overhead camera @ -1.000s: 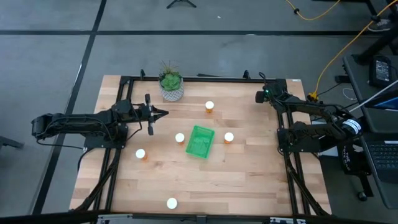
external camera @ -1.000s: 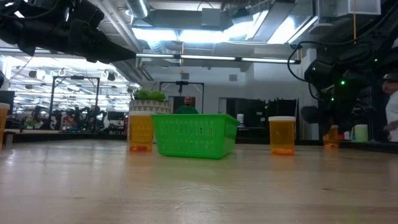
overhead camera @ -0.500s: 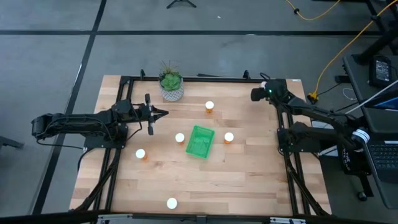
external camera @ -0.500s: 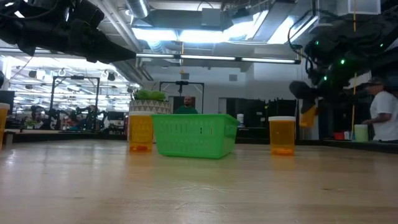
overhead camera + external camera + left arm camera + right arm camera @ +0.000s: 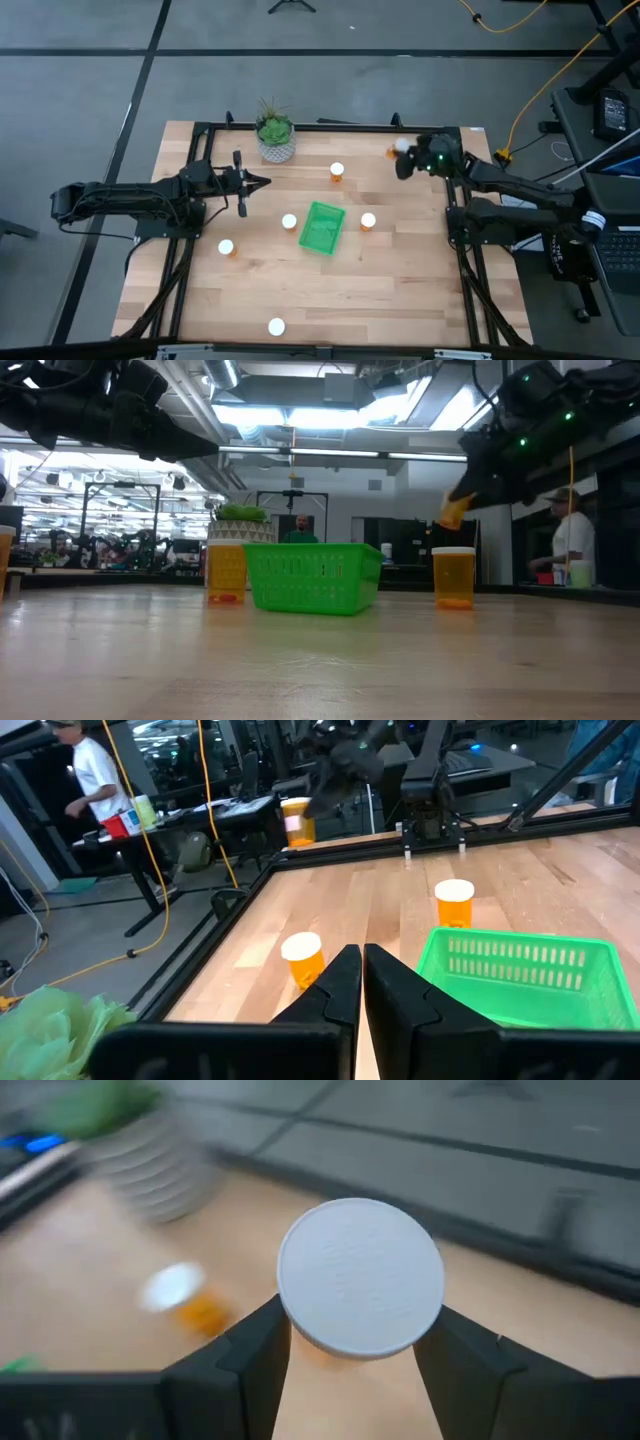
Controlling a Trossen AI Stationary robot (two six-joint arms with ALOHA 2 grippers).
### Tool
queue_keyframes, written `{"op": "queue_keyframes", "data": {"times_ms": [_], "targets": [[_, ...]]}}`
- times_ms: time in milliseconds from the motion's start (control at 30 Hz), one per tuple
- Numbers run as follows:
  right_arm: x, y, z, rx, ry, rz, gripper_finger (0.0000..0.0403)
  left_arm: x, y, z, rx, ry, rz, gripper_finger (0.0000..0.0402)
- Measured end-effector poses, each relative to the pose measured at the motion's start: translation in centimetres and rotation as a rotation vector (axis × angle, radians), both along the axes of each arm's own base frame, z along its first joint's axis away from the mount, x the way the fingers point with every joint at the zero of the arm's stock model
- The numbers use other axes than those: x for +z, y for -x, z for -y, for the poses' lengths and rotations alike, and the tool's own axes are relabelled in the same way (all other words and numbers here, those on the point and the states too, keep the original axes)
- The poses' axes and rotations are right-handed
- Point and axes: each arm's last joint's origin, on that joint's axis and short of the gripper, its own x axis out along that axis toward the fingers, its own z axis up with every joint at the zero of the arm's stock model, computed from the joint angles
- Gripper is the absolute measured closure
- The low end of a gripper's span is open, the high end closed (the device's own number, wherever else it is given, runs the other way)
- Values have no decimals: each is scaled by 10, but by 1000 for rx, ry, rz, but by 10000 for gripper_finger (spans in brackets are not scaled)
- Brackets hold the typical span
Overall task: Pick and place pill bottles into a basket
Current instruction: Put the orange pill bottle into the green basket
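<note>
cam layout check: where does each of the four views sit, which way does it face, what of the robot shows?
High: overhead, straight down on the table; both arms, left gripper shut, right gripper carrying a pill bottle.
Low: table height, level across the basket into the room; the arms come in from above.
Left wrist: past its shut fingers toward the basket.
Right wrist: past its fingers clamped on the held bottle's cap.
Shared: left wrist and low views both show the basket and the raised bottle.
</note>
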Motion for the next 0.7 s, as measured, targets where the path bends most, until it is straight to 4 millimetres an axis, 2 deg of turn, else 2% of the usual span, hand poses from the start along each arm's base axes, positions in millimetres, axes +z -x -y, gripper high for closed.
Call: {"op": "queue_keyframes", "data": {"times_ms": [167, 467, 700], "targets": [[7, -17, -23, 217, 30, 76, 207, 0, 0, 0, 0, 2, 0, 392], [28, -38, -64, 504, 215, 240, 207, 0, 0, 0, 1, 10, 2, 395], [23, -56, -82, 610, 244, 267, 207, 0, 0, 0, 5, 52, 12, 396]]}}
